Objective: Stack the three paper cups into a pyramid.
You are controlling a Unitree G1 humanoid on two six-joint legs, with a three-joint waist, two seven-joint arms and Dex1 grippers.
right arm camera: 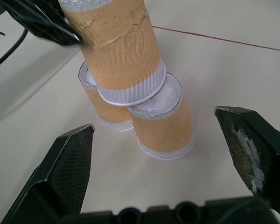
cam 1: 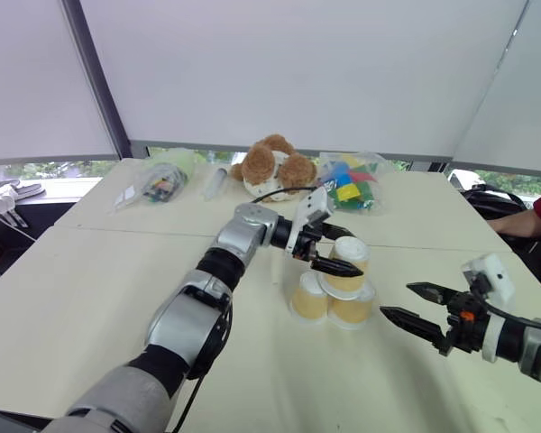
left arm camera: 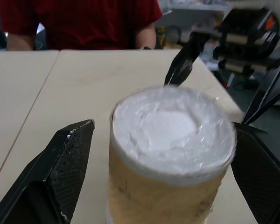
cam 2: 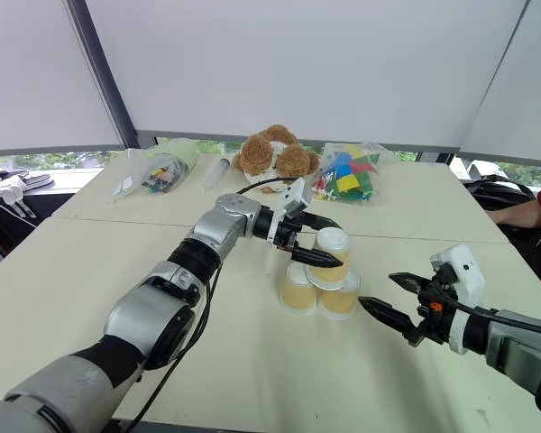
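Three paper cups stand upside down as a pyramid mid-table. Two lower cups [cam 1: 309, 298] [cam 1: 352, 307] sit side by side, and the top cup [cam 1: 350, 256] rests on both white bases. My left gripper [cam 2: 335, 244] is open around the top cup, one finger on each side. In the left wrist view both fingers [left arm camera: 65, 158] stand apart from the top cup [left arm camera: 172, 140]. My right gripper [cam 1: 397, 300] is open and empty to the right of the stack, pointing at it. The right wrist view shows the cups [right arm camera: 161, 126] just ahead of its fingers.
At the table's far side lie a brown teddy bear [cam 1: 272, 167], a bag of coloured blocks [cam 1: 352, 185] and two clear plastic bags [cam 1: 153, 183] [cam 1: 215, 180]. A person in a red shirt [left arm camera: 79, 23] sits at the table's right edge. A seam [cam 1: 117, 230] crosses the table.
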